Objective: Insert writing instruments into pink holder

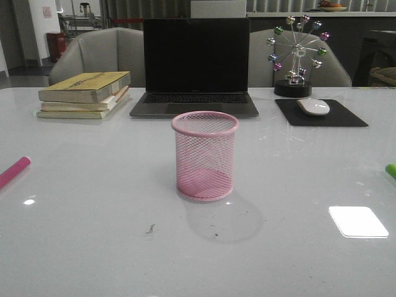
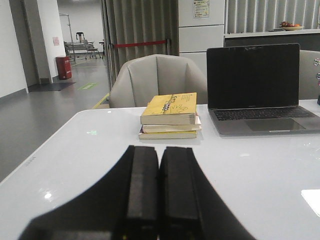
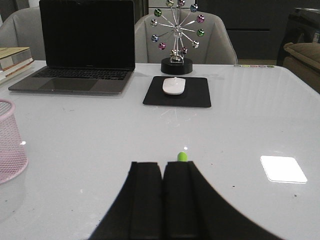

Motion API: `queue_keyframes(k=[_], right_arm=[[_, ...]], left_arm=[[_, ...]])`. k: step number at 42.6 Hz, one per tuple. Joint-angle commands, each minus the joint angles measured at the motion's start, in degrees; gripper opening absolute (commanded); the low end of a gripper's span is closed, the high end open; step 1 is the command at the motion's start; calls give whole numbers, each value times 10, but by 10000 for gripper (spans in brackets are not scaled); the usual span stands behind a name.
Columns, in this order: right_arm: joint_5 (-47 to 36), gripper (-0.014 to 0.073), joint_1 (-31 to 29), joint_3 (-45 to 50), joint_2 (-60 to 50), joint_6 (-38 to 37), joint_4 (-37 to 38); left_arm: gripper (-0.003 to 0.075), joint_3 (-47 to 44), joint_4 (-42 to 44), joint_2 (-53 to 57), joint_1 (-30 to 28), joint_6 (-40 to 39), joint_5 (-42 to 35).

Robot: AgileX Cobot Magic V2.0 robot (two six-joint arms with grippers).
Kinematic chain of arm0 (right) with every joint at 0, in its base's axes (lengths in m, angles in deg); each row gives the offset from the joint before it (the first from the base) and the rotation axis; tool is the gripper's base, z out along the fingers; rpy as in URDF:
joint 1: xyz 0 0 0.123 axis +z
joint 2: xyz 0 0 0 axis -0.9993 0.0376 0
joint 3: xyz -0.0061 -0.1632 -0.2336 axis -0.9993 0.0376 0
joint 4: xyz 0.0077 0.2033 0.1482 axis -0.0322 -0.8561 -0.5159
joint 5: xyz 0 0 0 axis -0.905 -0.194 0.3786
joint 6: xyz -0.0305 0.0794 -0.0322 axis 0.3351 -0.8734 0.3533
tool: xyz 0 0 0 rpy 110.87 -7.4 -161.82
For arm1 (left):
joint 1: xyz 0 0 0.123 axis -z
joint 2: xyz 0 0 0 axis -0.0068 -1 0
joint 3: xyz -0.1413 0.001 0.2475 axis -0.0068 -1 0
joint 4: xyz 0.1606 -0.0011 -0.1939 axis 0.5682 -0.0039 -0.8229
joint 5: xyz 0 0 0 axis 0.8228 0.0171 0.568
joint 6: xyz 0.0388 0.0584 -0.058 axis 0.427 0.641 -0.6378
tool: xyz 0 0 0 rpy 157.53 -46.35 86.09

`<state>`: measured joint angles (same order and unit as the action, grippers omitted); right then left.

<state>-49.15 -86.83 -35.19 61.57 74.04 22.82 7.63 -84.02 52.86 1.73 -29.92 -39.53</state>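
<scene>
The pink wire-mesh holder (image 1: 205,155) stands upright and empty in the middle of the white table; part of it shows as the pink holder (image 3: 11,138) in the right wrist view. A pink-red marker (image 1: 13,171) lies at the table's left edge. Only the tip of the lime green marker (image 1: 391,170) shows at the right edge; in the right wrist view the green tip (image 3: 183,157) pokes out just beyond my right gripper (image 3: 162,166), mostly hidden under it. My right gripper is shut on nothing. My left gripper (image 2: 159,151) is shut and empty above bare table. Neither gripper appears in the front view.
A laptop (image 1: 195,68) stands behind the holder, a stack of books (image 1: 85,94) at the back left, a white mouse (image 1: 313,106) on a black mousepad (image 1: 322,114) at the back right, and a ferris-wheel ornament (image 1: 296,54) behind it.
</scene>
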Motion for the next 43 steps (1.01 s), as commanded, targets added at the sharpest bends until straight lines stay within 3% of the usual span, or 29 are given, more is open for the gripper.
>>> queue_keyframes(k=[1, 33, 43], right_arm=[[-47, 57, 1, -2, -5, 4, 3], [-65, 57, 1, -3, -5, 4, 3], [-75, 57, 1, -55, -5, 4, 3]], left_arm=[[92, -4, 0, 11, 1, -3, -44], [92, -4, 0, 11, 1, -3, -45], [92, 23, -15, 11, 1, -4, -146]])
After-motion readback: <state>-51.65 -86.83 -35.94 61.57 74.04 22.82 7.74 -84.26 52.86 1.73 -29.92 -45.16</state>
